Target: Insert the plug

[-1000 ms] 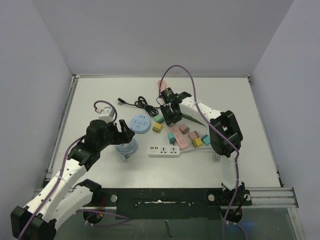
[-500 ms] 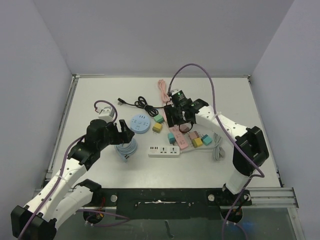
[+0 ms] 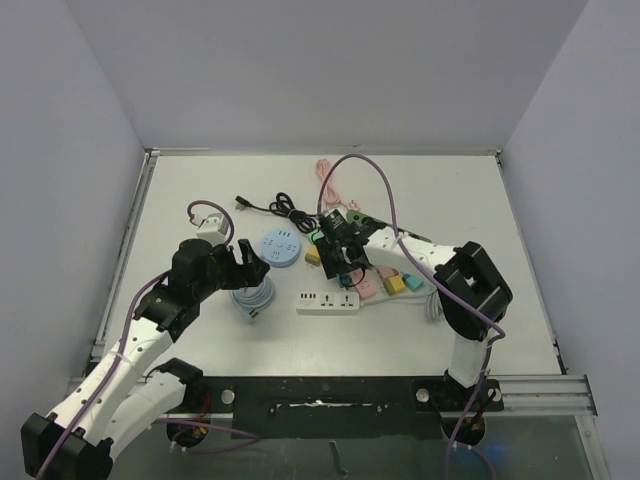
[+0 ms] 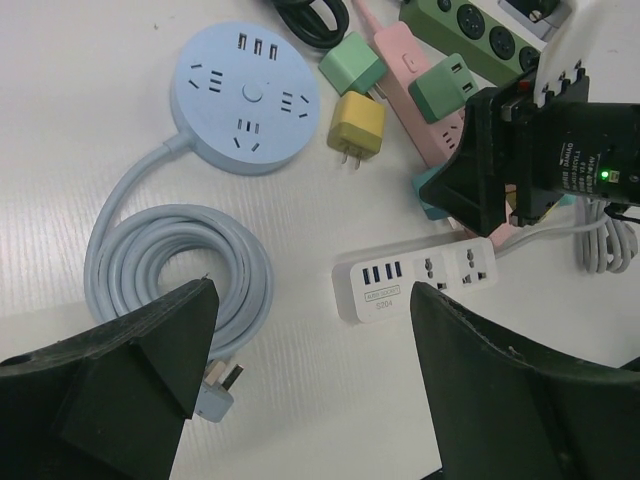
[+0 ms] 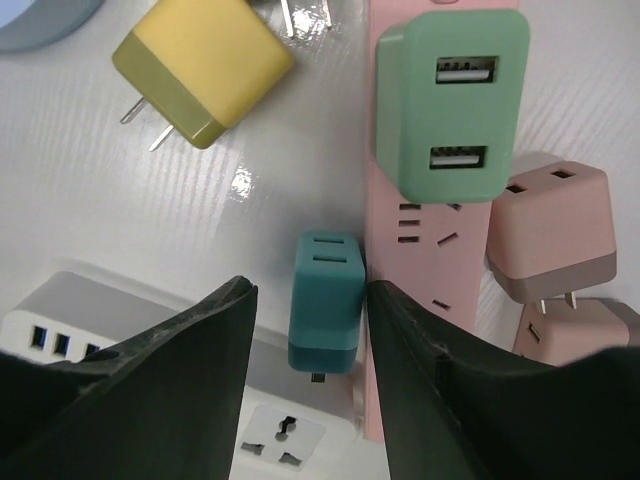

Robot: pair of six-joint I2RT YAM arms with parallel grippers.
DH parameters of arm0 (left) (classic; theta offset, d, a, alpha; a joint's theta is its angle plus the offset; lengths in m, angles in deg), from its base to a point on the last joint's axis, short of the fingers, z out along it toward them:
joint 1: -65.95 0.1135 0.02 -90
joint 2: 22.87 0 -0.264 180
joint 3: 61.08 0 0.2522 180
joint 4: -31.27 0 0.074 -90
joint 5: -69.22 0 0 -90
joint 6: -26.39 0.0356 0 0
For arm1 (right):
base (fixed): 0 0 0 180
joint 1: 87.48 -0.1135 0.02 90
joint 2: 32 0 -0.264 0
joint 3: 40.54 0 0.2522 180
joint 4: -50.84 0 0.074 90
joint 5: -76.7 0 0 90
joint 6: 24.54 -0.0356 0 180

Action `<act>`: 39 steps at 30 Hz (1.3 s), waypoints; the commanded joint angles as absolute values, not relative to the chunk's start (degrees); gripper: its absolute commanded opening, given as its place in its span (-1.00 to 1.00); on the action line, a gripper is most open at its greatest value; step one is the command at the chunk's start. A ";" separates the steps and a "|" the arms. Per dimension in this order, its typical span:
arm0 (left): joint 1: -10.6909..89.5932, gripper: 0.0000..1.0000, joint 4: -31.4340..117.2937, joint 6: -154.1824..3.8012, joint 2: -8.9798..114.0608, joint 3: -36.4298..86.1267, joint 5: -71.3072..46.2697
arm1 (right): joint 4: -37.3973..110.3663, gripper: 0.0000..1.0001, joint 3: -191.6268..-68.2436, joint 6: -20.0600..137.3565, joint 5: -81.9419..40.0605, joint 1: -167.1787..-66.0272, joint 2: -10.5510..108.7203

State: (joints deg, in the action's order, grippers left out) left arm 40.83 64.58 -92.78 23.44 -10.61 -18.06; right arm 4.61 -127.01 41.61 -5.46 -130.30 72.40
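Here teal plug (image 5: 325,300) touching pink strip (image 5: 425,330), end over white strip (image 5: 285,415).

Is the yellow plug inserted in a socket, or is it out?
Out. The yellow plug lies on its side, both prongs bare.

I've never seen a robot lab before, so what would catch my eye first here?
The bright jumble of plugs mid-table: a yellow adapter, plus a green adapter sitting on a pink power strip. The right gripper hangs open over a small teal adapter beside that strip. Further left, a round blue power strip lies by its coiled cable.
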 commanded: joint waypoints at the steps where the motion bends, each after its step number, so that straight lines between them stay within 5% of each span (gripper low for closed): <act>1: 41.05 0.54 62.57 -92.97 22.23 -9.02 -17.24 | 7.26 -0.03 -128.78 40.76 0.54 -131.26 73.03; 17: 40.99 0.54 60.25 -95.03 21.93 -9.44 -16.50 | 14.75 -0.56 -126.39 42.83 1.95 -133.11 70.17; 28: 40.99 0.53 48.44 -101.36 17.59 -11.76 -9.95 | 46.98 -0.58 -114.16 34.61 -13.85 -131.98 48.47; 39: 40.99 0.53 25.43 -117.68 9.61 -16.99 -9.21 | 64.86 -0.54 -114.23 19.43 -30.76 -129.84 43.28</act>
State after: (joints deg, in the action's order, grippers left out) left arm 40.80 39.56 -110.22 11.29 -15.75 -9.43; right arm 52.61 -113.94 27.60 -22.47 -130.55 45.21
